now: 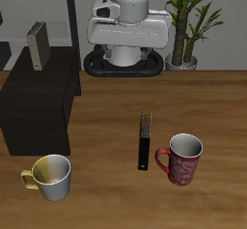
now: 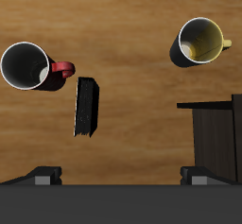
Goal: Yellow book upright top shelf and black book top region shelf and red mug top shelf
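Black cabinet first: your shelf [image 1: 39, 102] already carries the yellow book [image 1: 37, 44], standing upright on its flat top, so that part looks done. Moving across, a white-and-yellow mug [image 1: 50, 176] sits on the table nearer the front edge. Next, the black book [image 1: 145, 141] stands on its edge on the wood, and just beside it stands the red mug [image 1: 183, 158]; both remain. Your gripper [image 2: 121, 174] hangs high above them, fingers spread wide, holding nothing.
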Controlling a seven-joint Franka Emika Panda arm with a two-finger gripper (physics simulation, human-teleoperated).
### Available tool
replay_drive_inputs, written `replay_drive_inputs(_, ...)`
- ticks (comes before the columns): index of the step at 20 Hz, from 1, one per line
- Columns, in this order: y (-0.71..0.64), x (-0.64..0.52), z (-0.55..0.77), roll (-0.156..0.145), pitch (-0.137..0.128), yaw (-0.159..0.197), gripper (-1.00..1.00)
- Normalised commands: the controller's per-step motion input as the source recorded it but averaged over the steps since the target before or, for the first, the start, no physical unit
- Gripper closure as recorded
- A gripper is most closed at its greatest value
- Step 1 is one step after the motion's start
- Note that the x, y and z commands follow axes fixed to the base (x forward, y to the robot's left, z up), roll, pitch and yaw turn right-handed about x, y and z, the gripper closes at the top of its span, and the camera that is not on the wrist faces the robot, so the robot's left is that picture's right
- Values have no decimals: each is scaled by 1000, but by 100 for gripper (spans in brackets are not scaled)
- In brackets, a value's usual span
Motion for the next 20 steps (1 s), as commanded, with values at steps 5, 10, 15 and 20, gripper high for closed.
replay_drive_inputs(5,553,322,-426,41,-27,45,-100)
replay_drive_inputs(10,146,205,-384,40,-53,-20,-100)
replay_drive_inputs(15,-41,117,-229,36,-26,2,-100)
replay_drive_inputs(20,-55,123,-252,19,-34,-28,-100)
